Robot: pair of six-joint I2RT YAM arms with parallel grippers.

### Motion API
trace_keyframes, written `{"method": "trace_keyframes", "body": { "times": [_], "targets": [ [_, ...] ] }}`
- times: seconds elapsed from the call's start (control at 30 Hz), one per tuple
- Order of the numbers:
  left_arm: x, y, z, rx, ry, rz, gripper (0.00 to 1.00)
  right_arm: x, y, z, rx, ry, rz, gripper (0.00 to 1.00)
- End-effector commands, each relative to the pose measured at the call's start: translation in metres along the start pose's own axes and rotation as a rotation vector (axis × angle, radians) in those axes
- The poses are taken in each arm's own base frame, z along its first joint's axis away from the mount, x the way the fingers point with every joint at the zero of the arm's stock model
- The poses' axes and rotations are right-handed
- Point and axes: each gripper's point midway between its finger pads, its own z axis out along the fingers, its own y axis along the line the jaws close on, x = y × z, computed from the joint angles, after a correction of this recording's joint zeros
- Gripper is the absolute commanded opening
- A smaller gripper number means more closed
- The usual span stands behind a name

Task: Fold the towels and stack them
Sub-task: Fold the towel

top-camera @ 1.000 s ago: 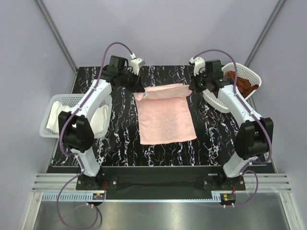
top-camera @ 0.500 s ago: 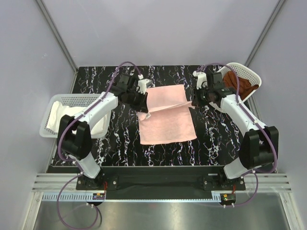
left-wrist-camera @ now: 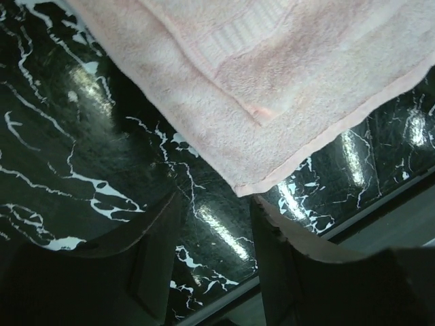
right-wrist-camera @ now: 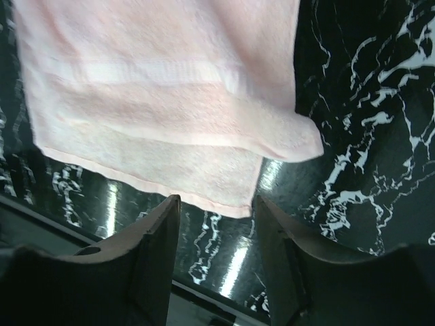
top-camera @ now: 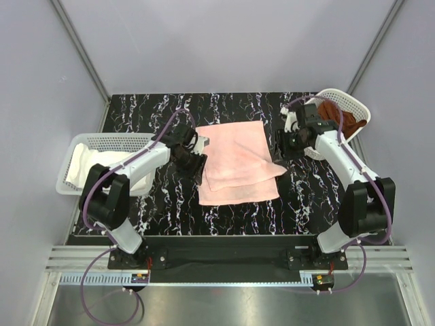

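A pink towel (top-camera: pixel 238 163) lies on the black marbled table (top-camera: pixel 163 204), its far part folded back over the near part at a slight angle. My left gripper (top-camera: pixel 197 163) stands open at the towel's left edge. In the left wrist view the left gripper (left-wrist-camera: pixel 214 200) holds nothing, and the towel's (left-wrist-camera: pixel 272 81) layered corner lies just beyond the fingertips. My right gripper (top-camera: pixel 280 148) is open at the towel's right edge. The right gripper (right-wrist-camera: pixel 216 200) is empty in its wrist view too, with the towel's (right-wrist-camera: pixel 156 102) folded corner just ahead of it.
A white basket (top-camera: pixel 75 185) at the left table edge holds white cloth (top-camera: pixel 85 161). Another white basket (top-camera: pixel 357 105) at the back right holds a brown towel (top-camera: pixel 343 121). Grey walls close in the back and sides.
Both grippers carried the towel's far edge toward the near side, laying it over the lower half. Both then opened and let go of the towel.
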Motion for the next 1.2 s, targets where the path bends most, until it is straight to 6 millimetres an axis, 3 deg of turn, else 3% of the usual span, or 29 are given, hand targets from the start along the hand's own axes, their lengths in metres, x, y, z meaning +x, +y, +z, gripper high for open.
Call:
{"method": "trace_keyframes", "body": {
  "times": [0.0,0.1,0.2,0.4,0.5,0.67,0.8,0.9,1.1,1.13,1.17],
  "targets": [
    [-0.021,0.012,-0.022,-0.126,-0.087,-0.063,0.51,-0.018,0.025,-0.016,-0.095,0.022,0.084,0.55],
    [-0.032,0.015,-0.018,-0.158,-0.146,-0.172,0.53,-0.036,0.016,-0.014,-0.016,-0.018,0.166,0.55],
    [-0.038,0.017,-0.001,-0.151,-0.195,-0.258,0.54,-0.055,0.001,-0.011,0.080,-0.128,0.293,0.55],
    [-0.035,0.023,0.036,-0.158,-0.141,-0.314,0.48,-0.057,-0.001,0.001,0.091,-0.186,0.400,0.53],
    [-0.031,0.028,0.047,-0.169,-0.120,-0.332,0.43,-0.049,0.001,0.002,0.083,-0.196,0.423,0.53],
    [-0.026,0.039,0.059,-0.215,-0.092,-0.347,0.33,-0.019,0.004,0.017,0.092,-0.157,0.456,0.50],
    [-0.016,0.050,0.062,-0.277,-0.061,-0.347,0.09,0.006,0.003,0.020,0.109,-0.129,0.463,0.50],
    [-0.008,0.064,0.057,-0.359,-0.035,-0.339,0.00,0.022,0.002,0.022,0.120,-0.117,0.490,0.50],
    [-0.024,0.082,0.032,-0.443,-0.084,-0.337,0.03,0.026,-0.001,0.028,0.128,-0.126,0.533,0.49],
    [-0.027,0.082,0.026,-0.451,-0.099,-0.338,0.23,0.022,-0.003,0.028,0.141,-0.136,0.537,0.49],
    [-0.035,0.077,0.016,-0.441,-0.136,-0.333,0.32,0.020,-0.005,0.030,0.147,-0.134,0.529,0.50]
  ]
}}
